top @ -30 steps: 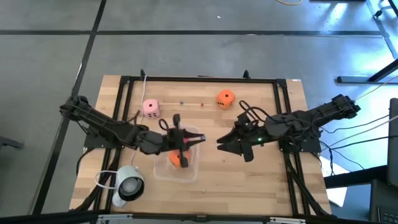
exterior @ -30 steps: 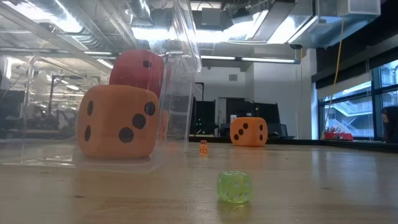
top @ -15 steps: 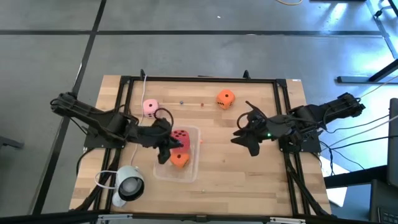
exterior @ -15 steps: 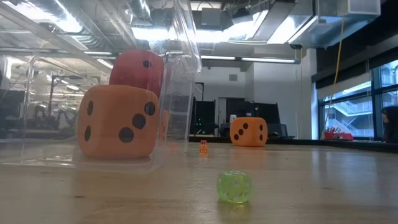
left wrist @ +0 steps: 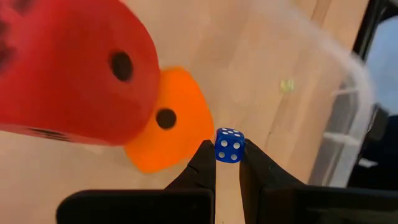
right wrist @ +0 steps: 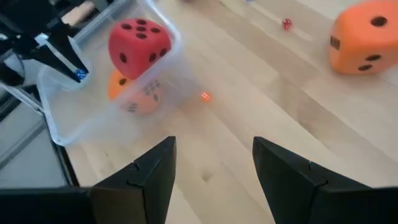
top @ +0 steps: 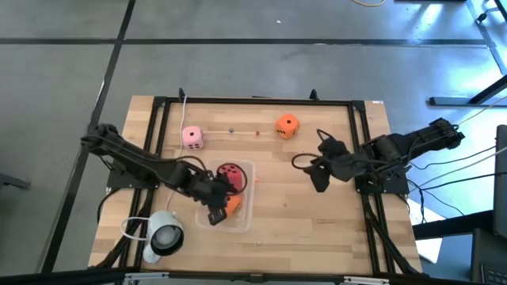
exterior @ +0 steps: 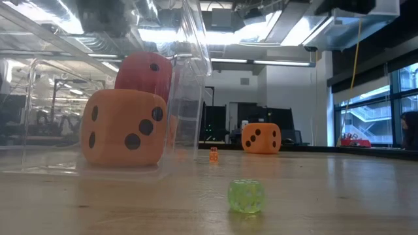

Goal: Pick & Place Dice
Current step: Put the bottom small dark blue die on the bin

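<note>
Left end effector (left wrist: 227,163) shifted over clear box (top: 245,218), pinching blue die (left wrist: 229,145), beside red die (left wrist: 68,68)

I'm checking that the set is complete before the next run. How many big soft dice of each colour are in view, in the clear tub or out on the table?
Orange dice: 2
Red die: 1
Pink die: 1
Total: 4
</note>
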### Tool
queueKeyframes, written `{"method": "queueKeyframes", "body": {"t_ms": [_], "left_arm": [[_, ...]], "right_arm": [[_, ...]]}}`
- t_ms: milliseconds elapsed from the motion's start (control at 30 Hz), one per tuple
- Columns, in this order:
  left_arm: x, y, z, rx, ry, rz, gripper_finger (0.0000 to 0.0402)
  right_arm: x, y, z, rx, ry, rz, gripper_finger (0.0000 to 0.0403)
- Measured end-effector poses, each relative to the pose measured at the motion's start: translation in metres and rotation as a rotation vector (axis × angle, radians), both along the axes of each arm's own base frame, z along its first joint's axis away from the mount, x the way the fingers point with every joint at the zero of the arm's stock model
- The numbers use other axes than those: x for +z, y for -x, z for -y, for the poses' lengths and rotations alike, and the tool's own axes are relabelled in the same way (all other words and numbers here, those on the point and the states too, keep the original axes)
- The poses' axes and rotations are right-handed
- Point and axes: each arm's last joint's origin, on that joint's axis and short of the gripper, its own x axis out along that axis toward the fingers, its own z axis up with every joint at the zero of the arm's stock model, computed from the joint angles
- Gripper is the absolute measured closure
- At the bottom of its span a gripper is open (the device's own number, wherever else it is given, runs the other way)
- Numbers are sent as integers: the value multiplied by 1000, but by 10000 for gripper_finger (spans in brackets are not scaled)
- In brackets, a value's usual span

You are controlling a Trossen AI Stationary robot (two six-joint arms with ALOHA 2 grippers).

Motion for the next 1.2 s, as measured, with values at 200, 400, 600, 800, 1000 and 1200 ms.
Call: {"method": "queueKeyframes", "body": {"t_ms": [200, 400, 600, 800, 1000, 1200], "left_arm": [[-11, -7, 3, -12, 5, -42, 389], [-11, -7, 3, -11, 5, -42, 389], [-11, -7, 3, -12, 5, -42, 389], [-11, -7, 3, -23, 9, -44, 389], [-11, -7, 4, -49, 15, -47, 389], [-11, -7, 4, -28, 28, -50, 367]], "right_arm": [[-2, -1, -4, -1, -7, -15, 190], [-8, -4, -15, 42, 2, -40, 190], [-15, -7, -28, 66, 3, -68, 190], [-21, -10, -36, 87, 14, -87, 190], [-20, -14, -39, 90, -3, -51, 190], [-19, -15, -39, 90, -7, -44, 190]]}}
